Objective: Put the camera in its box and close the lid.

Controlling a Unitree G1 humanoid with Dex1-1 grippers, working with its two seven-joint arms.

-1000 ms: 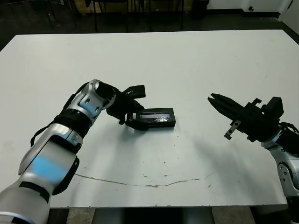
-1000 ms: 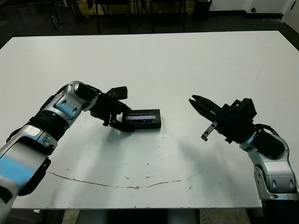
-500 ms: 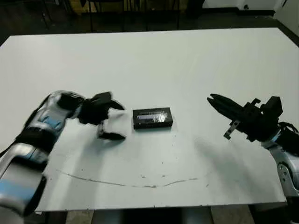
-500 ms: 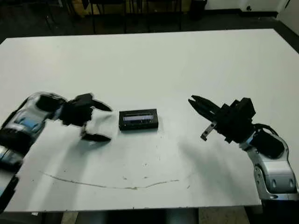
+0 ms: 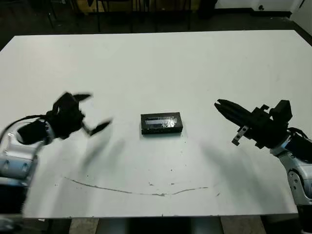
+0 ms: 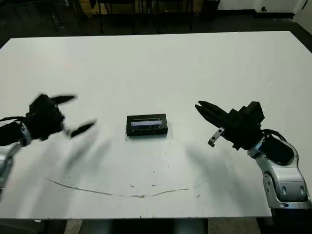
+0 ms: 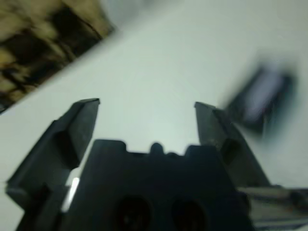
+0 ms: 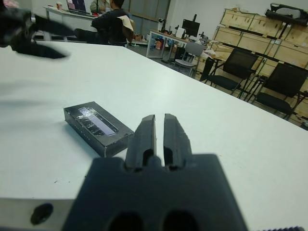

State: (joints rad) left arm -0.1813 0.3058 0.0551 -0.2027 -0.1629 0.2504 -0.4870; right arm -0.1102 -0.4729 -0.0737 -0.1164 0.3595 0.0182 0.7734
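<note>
Left pincer (image 5: 90, 113) blurred — prob. spread; box (image 5: 162, 123) lidded.

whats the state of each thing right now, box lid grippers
box: closed, lying flat on the table, touched by neither gripper
lid: on the box, label patch facing up
camera: not visible, cannot tell where it is
left gripper: open, empty, motion-blurred, off to the box's left
right gripper: shut, empty, pointing toward the box but apart from it
table: white, with a thin dark scratch line near the front edge
</note>
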